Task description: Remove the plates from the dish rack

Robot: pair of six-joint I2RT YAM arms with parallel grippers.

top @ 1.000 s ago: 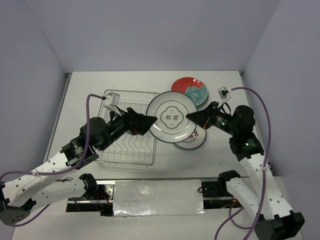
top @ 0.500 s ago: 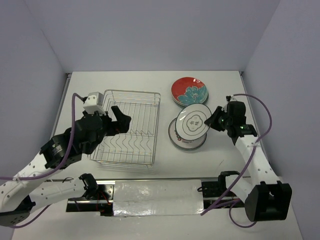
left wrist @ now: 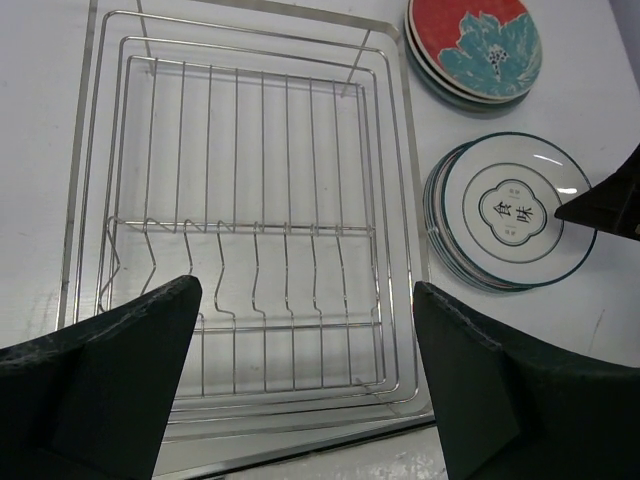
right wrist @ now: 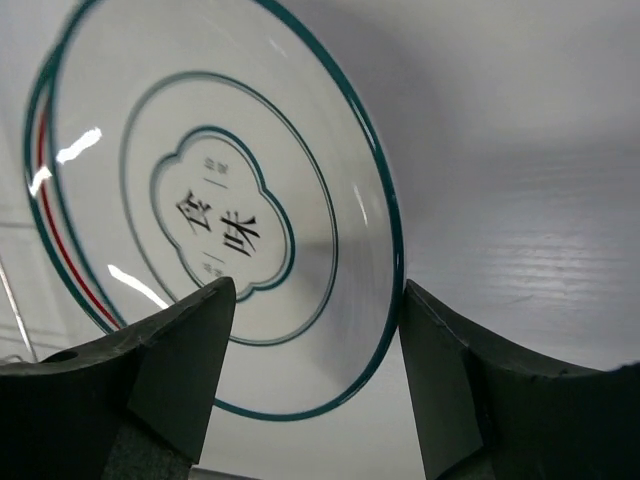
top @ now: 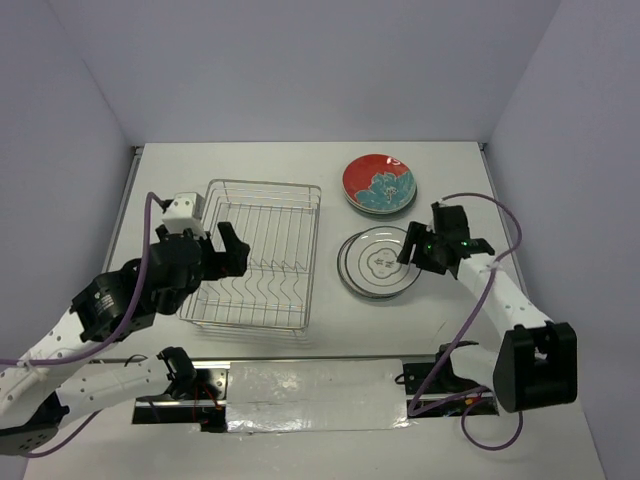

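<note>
The dish rack (top: 262, 256) (left wrist: 250, 200) is a silver wire basket left of centre, with no plate in it. A stack of red plates with a teal flower (top: 379, 184) (left wrist: 476, 46) lies at the back right. In front of it sits a stack of white plates with teal rims (top: 376, 264) (left wrist: 508, 212) (right wrist: 220, 220). My right gripper (top: 408, 250) (right wrist: 315, 300) is open at that stack's right edge, its fingers (right wrist: 180, 360) straddling the top plate's rim. My left gripper (top: 232, 250) (left wrist: 305, 300) hangs wide open over the rack's near left part, holding nothing.
The table's near edge carries a taped metal rail (top: 315, 392) between the arm bases. Purple cables (top: 500, 262) trail from both wrists. Grey walls close in the back and both sides.
The right gripper lowered the white plate flat onto the white stack and opened its jaws. The left arm pulled back towards the rack's left side, still open.
</note>
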